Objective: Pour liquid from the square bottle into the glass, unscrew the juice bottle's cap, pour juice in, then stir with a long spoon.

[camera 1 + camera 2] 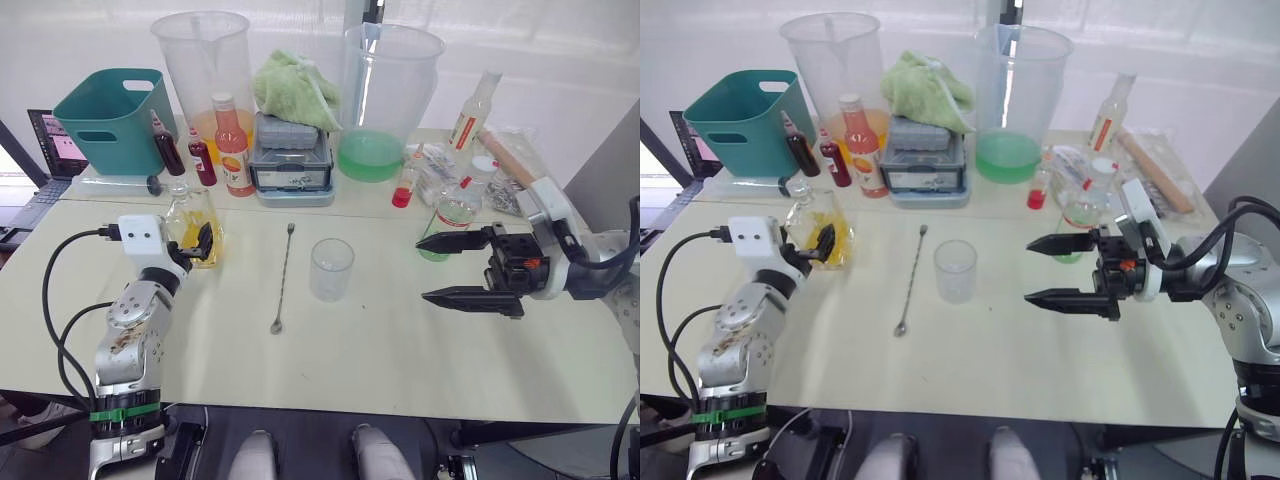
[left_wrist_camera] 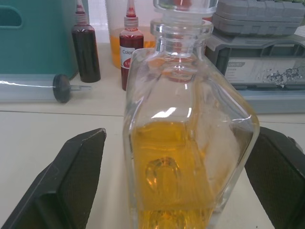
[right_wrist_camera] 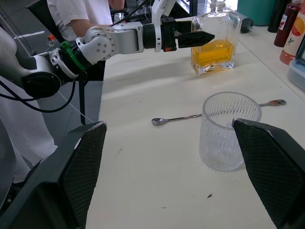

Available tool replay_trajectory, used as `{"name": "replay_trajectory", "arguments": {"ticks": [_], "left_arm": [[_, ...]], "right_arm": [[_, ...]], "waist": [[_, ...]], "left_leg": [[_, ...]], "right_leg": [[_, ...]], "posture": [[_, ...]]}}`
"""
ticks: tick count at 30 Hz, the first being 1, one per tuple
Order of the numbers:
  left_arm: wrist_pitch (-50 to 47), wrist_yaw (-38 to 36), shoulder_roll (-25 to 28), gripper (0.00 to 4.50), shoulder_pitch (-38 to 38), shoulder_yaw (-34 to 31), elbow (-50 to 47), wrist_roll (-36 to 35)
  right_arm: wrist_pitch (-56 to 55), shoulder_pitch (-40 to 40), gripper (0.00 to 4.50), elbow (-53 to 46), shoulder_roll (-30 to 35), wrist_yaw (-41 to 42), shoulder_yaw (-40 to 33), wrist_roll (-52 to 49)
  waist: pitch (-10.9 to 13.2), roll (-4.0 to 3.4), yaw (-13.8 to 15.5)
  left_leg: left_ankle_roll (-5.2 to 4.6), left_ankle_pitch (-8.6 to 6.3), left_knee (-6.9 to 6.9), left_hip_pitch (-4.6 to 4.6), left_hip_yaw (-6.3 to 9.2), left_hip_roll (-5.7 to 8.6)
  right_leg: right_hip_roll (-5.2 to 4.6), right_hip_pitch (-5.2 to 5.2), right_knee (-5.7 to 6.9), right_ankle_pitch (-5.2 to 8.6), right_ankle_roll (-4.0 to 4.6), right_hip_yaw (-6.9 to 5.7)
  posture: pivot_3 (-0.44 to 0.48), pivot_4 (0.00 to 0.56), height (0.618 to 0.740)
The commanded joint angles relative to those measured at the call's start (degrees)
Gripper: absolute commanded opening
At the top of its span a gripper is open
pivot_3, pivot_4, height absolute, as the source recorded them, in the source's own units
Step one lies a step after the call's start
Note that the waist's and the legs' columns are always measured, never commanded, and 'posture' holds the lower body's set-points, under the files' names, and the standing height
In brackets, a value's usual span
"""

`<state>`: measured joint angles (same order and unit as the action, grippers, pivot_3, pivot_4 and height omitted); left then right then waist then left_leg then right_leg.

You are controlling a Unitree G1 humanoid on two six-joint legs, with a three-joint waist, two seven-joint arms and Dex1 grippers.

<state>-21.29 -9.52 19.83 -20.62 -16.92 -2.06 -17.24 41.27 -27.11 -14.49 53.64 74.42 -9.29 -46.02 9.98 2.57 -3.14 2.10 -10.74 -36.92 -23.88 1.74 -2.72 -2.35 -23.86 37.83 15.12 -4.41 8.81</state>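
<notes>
The square bottle [image 1: 192, 222] with yellow liquid stands upright at the left of the table. My left gripper [image 1: 197, 243] is open, one finger [image 2: 71, 181] on each side of the bottle with a gap to the glass. The empty glass [image 1: 331, 268] stands mid-table, and the long spoon [image 1: 283, 278] lies just to its left. To the right of the glass my right gripper [image 1: 421, 269] hovers open and empty, pointing at it. Behind that gripper stands the juice bottle [image 1: 452, 212] with its white cap [image 1: 484, 165] on.
Along the back stand a teal basket [image 1: 110, 115], two big clear jugs [image 1: 200, 60] [image 1: 390, 90], a grey box [image 1: 292, 160] under a green cloth [image 1: 295, 85], a pink-orange bottle [image 1: 233, 145] and small red bottles [image 1: 200, 155]. A person [image 3: 71, 14] sits beyond the table's left.
</notes>
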Motion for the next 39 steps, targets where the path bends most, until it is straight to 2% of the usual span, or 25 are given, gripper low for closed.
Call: {"name": "replay_trajectory", "arguments": {"ticks": [1, 3, 7, 8, 9, 16, 23, 30, 34, 39], "left_arm": [[2.6, -0.3, 0.9, 4.50, -3.4, -0.4, 3.5, 0.9], [3.1, -0.8, 1.5, 4.50, -5.1, -0.4, 5.4, 1.1], [4.2, -1.6, 2.0, 3.38, -6.7, -0.3, 7.1, 1.2], [4.6, -1.9, 2.1, 2.97, -6.8, -0.2, 7.3, 1.2], [4.9, -2.1, 2.1, 2.80, -6.9, -0.2, 7.5, 1.3], [7.7, -3.8, 3.7, 2.80, -7.1, -1.3, 6.6, 1.2], [9.3, -10.9, 9.5, 2.80, -8.2, -5.3, 3.9, -3.1], [4.4, -25.7, 19.0, 2.80, -6.3, -7.0, 0.5, -11.2], [1.1, -41.4, 24.5, 2.80, 0.0, -6.3, -6.6, -19.7], [-1.4, -45.2, 26.8, 2.80, -0.6, -3.4, -9.4, -20.6]], "right_arm": [[-1.0, -0.7, 4.48, -1.4, 0.6, -0.5, -1.2, -0.1], [-1.0, -0.6, 4.48, -1.5, 0.6, -0.5, -1.3, -0.2], [-1.4, -0.2, 4.50, -1.5, 0.6, -0.7, -1.4, 0.2], [-1.5, -0.2, 4.50, -1.5, 0.6, -0.8, -1.4, 0.2], [-1.5, -0.2, 4.50, -1.6, 0.5, -0.9, -1.4, 0.2], [-2.0, -0.6, 4.50, -1.3, 0.0, -1.2, -0.7, 0.4], [-2.0, -2.8, 4.50, 0.0, -1.2, -0.9, 0.8, 0.5], [-0.9, -7.7, 4.50, 3.1, -2.3, 0.4, 3.1, 0.2], [0.3, -9.4, 4.50, 3.9, -2.3, 1.3, 3.9, -0.1], [2.6, -10.0, 4.50, 4.6, -1.3, 1.5, 3.7, -0.5]], "waist": [[0.0, 0.00, 0.1], [0.0, 0.01, 0.1], [0.0, 0.00, 0.2], [0.0, 0.00, 0.2], [0.0, 0.00, 0.3], [0.0, 0.01, 0.5], [0.1, 0.18, 0.3], [0.2, 0.20, 0.8], [0.2, 0.19, 0.5], [0.2, 0.18, 0.7]], "left_leg": [[0.00, 0.00, 0.00, 0.00, 0.00, 0.00], [0.00, 0.00, 0.00, 0.00, 0.01, 0.00], [0.00, 0.00, 0.00, -0.06, 0.02, 0.00], [0.00, 0.00, 0.00, -0.07, 0.02, 0.00], [0.00, 0.00, 0.01, -0.08, 0.03, 0.00], [0.01, 0.01, 0.00, -0.26, 0.05, 0.00], [0.02, 0.02, 0.01, -0.50, 0.14, -0.01], [0.02, 0.02, 0.01, -0.63, 0.28, 0.00], [0.02, 0.01, 0.06, -0.70, 0.34, -0.02], [0.03, 0.03, 0.04, -0.75, 0.45, -0.05]], "right_leg": [[0.00, 0.00, 0.01, 0.00, 0.00, 0.00], [0.00, -0.01, 0.00, 0.00, 0.00, 0.00], [0.00, -0.01, -0.06, -0.02, -0.01, 0.00], [0.00, -0.02, -0.06, -0.03, 0.00, 0.00], [0.00, -0.03, -0.06, -0.04, 0.00, -0.01], [0.00, -0.16, -0.13, -0.10, -0.02, -0.02], [0.01, -0.38, -0.15, -0.33, 0.36, -0.14], [-0.01, -0.37, -0.27, -0.34, 0.36, -0.30], [-0.03, -0.38, -0.37, -0.33, 0.37, -0.38], [-0.02, -0.41, -0.32, -0.34, 0.42, -0.56]], "posture": [[0.000, 0.150, 0.723], [0.000, 0.150, 0.723], [0.000, 0.150, 0.723], [0.000, 0.150, 0.723], [0.000, 0.150, 0.723], [0.000, 0.150, 0.723], [0.000, 0.150, 0.723], [0.000, 0.150, 0.723], [0.000, 0.150, 0.723], [0.000, 0.150, 0.723]]}}
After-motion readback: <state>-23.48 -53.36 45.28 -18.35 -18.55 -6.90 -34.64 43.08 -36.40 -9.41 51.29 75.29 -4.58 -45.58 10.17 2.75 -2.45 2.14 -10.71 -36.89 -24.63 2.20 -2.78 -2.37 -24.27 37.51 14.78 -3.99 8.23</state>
